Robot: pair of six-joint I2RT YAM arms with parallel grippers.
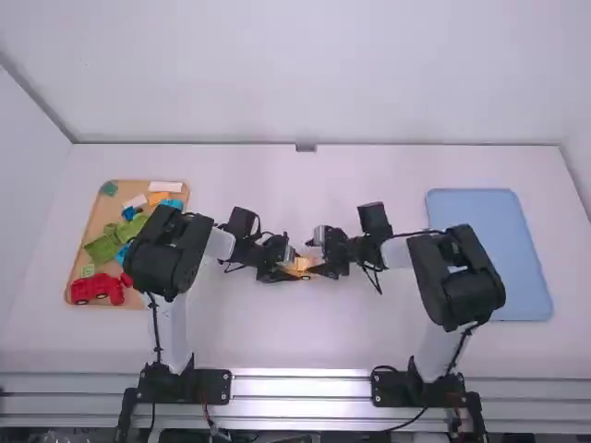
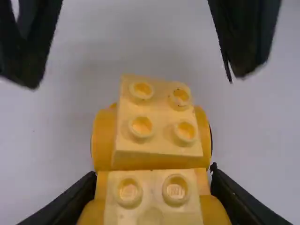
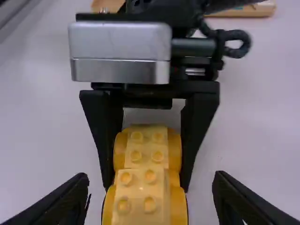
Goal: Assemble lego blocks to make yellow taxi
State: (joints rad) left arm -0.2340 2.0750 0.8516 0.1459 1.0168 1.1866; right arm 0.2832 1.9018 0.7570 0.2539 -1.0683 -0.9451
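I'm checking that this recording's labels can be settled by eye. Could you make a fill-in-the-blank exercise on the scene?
The yellow build is gripped by the ____ arm.
The right gripper is ____.
The toy vehicle on the wooden tray is ____.
The right-hand tray is ____.

Missing words: left; open; red; blue.

I have my black left gripper (image 1: 292, 269) and black right gripper (image 1: 314, 268) at yellow plastic blocks (image 1: 301, 266), between a tan wooden tray (image 1: 81, 238) of coloured blocks (image 1: 100, 249) and a light-blue tray (image 1: 508, 249).

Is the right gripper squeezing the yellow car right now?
No, the right gripper stands open, with a gap between each finger and the yellow car.
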